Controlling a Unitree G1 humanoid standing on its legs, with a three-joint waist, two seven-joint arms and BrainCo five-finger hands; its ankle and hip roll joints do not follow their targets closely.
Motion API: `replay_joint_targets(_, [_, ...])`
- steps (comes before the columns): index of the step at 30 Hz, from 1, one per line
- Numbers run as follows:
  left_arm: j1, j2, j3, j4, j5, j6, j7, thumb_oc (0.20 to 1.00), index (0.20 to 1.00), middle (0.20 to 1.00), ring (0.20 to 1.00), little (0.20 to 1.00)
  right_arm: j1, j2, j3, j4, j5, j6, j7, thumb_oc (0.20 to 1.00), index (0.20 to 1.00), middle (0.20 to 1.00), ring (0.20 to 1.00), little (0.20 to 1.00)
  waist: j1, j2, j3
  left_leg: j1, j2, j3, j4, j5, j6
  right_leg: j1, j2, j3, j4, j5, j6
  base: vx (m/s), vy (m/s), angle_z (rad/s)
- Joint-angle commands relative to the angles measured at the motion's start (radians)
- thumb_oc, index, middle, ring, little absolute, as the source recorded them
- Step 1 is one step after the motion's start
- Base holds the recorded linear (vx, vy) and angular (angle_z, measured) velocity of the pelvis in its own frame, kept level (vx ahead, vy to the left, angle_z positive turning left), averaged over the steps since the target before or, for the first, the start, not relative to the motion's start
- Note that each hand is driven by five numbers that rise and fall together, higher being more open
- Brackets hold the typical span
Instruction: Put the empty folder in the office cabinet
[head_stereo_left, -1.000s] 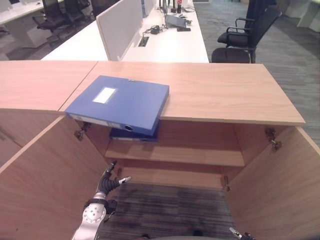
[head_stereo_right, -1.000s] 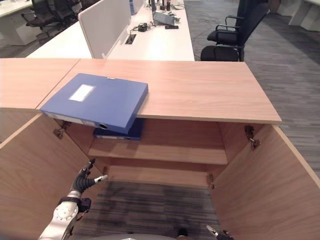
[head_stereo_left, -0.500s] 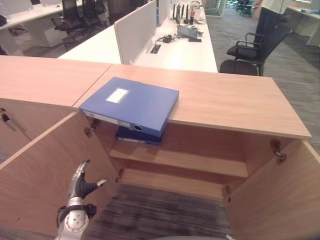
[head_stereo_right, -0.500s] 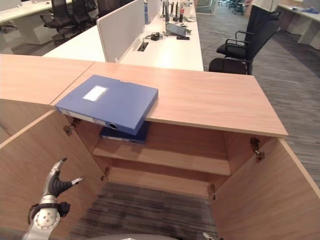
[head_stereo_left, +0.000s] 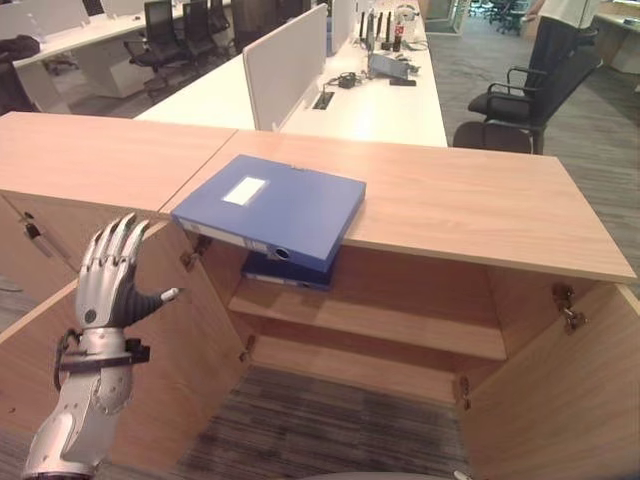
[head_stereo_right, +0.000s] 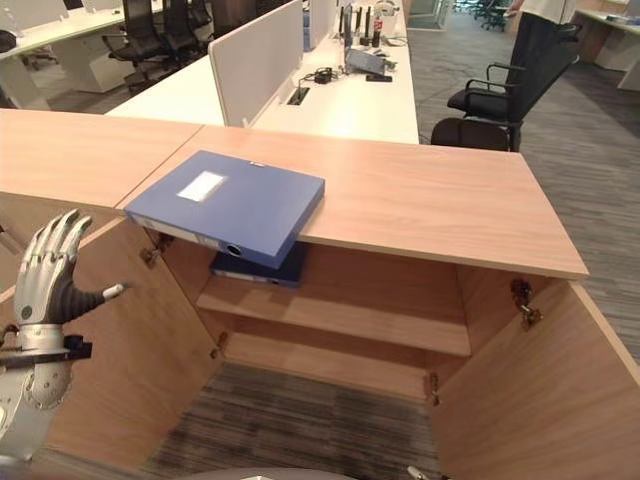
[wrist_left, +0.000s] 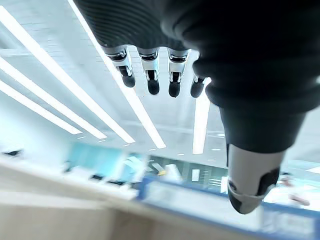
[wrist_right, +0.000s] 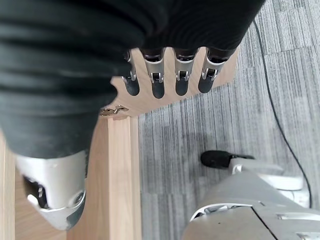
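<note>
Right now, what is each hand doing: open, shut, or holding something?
Left hand: open, fingers straight, holding nothing.
Right hand: open, holding nothing.

Flat blue folder (head_stereo_left: 270, 203) with white label, darker blue folder (head_stereo_left: 285, 271) beneath on shelf. Light wood-grain cabinet (head_stereo_left: 480, 200). Grey striped carpet (head_stereo_left: 330, 430). White desk (head_stereo_left: 370, 95), black office chairs (head_stereo_left: 510, 100). Silver left hand (head_stereo_left: 110, 275), dark fingertips.

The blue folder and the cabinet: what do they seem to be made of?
The folder looks like smooth plastic or coated board: even blue surface, soft sheen, white label, a round finger hole in its spine. The cabinet looks like wood-grain laminate or veneer board: light brown with fine streaks, matte, flat-edged panels, metal hinges inside.
</note>
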Motion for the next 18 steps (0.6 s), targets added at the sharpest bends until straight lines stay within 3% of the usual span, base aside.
replay_joint_targets(1, [-0.103,0.056,0.004,-0.050,0.011,-0.026,-0.001,1.000,1.000,1.000,1.000,1.000,-0.070,0.002,0.036,0.033,0.010,-0.029,-0.002,1.000,1.000,1.000,1.000,1.000,-0.034,-0.031,0.026,0.004,-0.023,-0.011,0.013,-0.036,-0.014,0.093,0.016,0.033,0.018,-0.140,0.027,0.00,0.000,0.00])
replay_joint_targets(7, [-0.196,0.076,-0.077,-0.035,0.000,-0.035,-0.022,1.000,1.000,1.000,1.000,1.000,-0.059,-0.002,0.037,0.043,0.000,-0.028,-0.005,1.000,1.000,1.000,1.000,1.000,-0.067,-0.017,0.020,0.011,-0.024,0.008,0.012,-0.043,-0.012,0.089,0.011,0.049,0.014,-0.136,0.032,0.00,0.016,-0.03])
replay_joint_targets(18, [-0.353,0.040,-0.239,0.116,-0.072,-0.034,-0.066,1.000,1.000,1.000,1.000,1.000,-0.057,-0.013,0.002,0.053,0.035,-0.023,-0.018,1.000,1.000,1.000,1.000,1.000,-0.111,-0.013,0.014,0.023,-0.031,0.049,0.012,-0.049,-0.006,0.080,0.004,0.080,0.011,-0.117,0.038,0.01,0.023,-0.14])
